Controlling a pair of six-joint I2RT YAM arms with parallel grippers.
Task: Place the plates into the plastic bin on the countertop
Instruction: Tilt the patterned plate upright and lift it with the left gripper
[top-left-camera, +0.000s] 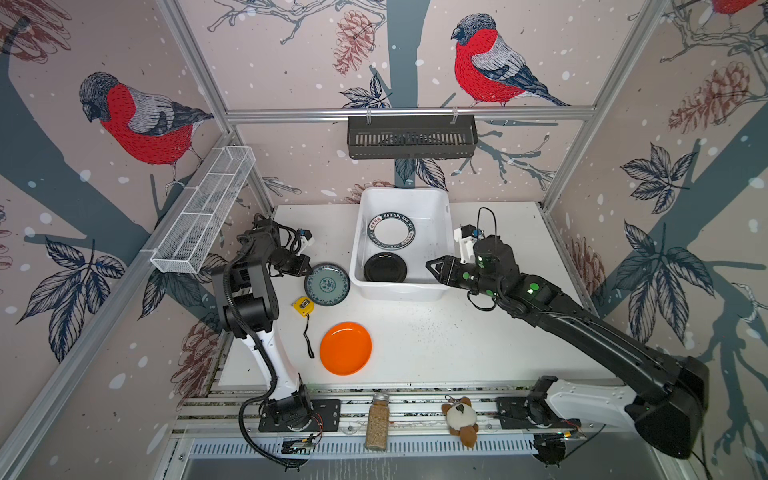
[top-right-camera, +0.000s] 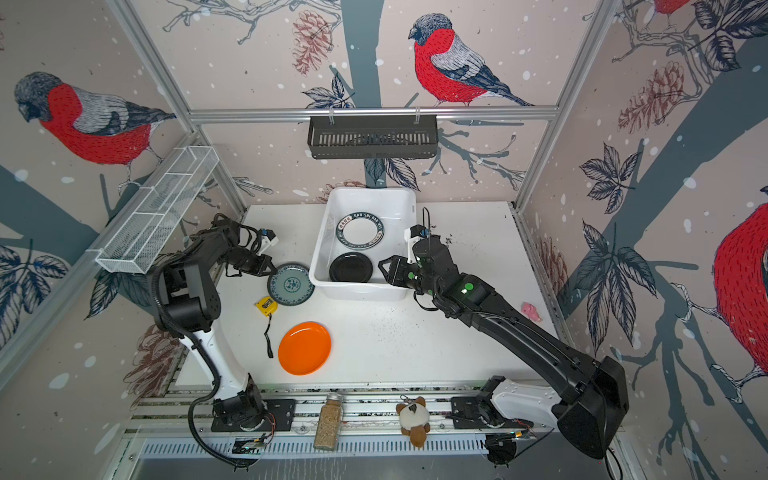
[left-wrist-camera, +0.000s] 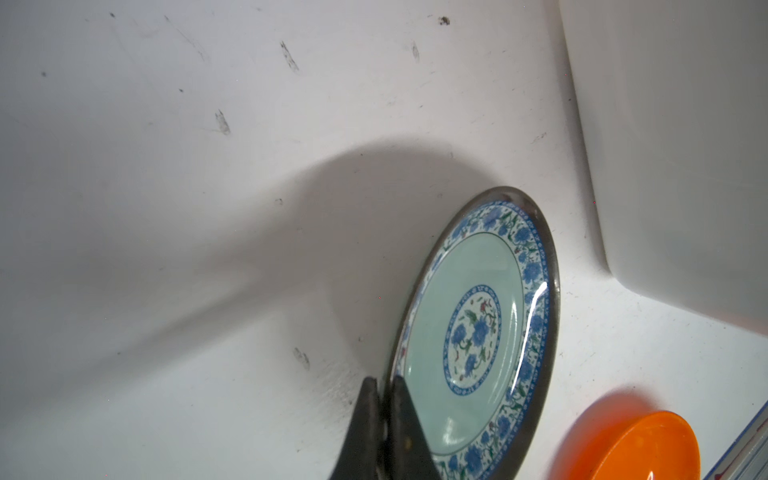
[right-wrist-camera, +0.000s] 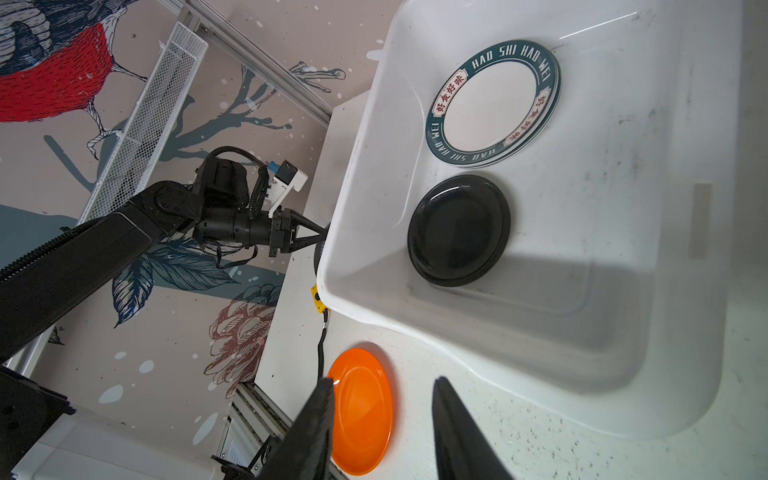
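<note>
With the right end effector (right-wrist-camera: 384, 381) hanging spread, the left end effector (left-wrist-camera: 384, 380) is pinching the floral plate (left-wrist-camera: 469, 332) by its thin rim, risking it slipping onto the bench (left-wrist-camera: 166, 249).

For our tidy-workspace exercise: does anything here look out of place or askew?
The teal floral plate seems tilted off the countertop beside the plastic bin, rim pinched by the left gripper. A stray yellow tape measure lies near it.

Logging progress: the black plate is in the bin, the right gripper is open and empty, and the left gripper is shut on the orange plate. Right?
Not quite. The left gripper is shut on the floral plate, at its rim, as the left wrist view shows. The orange plate lies free on the counter. The black plate is in the bin, and the right gripper is open and empty.
</note>
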